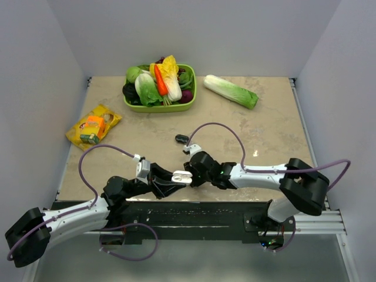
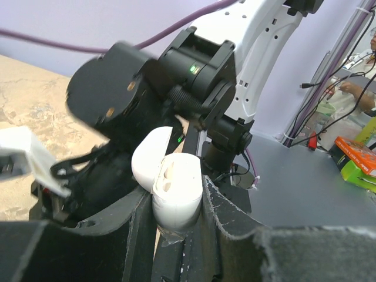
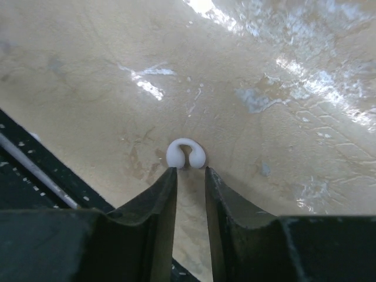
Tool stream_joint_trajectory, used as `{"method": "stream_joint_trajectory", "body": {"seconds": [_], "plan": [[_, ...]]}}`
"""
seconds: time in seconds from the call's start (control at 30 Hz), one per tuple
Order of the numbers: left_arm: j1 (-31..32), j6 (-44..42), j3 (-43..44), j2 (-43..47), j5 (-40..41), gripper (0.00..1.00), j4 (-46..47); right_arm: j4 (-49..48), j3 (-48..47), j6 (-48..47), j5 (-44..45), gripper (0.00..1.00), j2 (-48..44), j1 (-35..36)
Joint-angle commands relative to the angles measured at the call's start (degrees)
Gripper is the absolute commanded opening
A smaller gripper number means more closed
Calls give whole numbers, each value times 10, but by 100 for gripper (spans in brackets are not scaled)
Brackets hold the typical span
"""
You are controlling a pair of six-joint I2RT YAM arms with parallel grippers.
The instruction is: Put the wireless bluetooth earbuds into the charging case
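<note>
At left, the left pincer (image 2: 175, 202) is clamped on the white case (image 2: 176, 176), holding it upright above the near edge of the surface (image 3: 264, 70) with its lid swung open. Just beside it to the right, the right pincer (image 3: 190, 174) points down with its jaws slightly apart and empty. One white earbud (image 3: 185, 154) lies on the surface right at their tips.
</note>
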State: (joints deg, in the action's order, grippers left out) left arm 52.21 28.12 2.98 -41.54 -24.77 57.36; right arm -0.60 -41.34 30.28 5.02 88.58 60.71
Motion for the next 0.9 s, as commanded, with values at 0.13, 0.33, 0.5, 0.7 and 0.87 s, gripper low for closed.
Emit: {"method": "stream_joint_trajectory", "body": {"seconds": [0.13,0.33,0.5,0.7,0.87], "plan": [[3,4,-17,8,10,0,30,43,-22,-48,54,37,-69,-5],[4,5,-13,12,10,0,28,31,-59,-59,24,44,18,-16],[4,1,-16,27,15,0,8,10,-57,-50,-9,56,34,-16],[4,-1,-16,27,14,0,9,3,-53,-43,-19,59,48,-16],[4,-2,-14,25,13,0,9,-6,-53,-42,-22,52,56,-16]]}}
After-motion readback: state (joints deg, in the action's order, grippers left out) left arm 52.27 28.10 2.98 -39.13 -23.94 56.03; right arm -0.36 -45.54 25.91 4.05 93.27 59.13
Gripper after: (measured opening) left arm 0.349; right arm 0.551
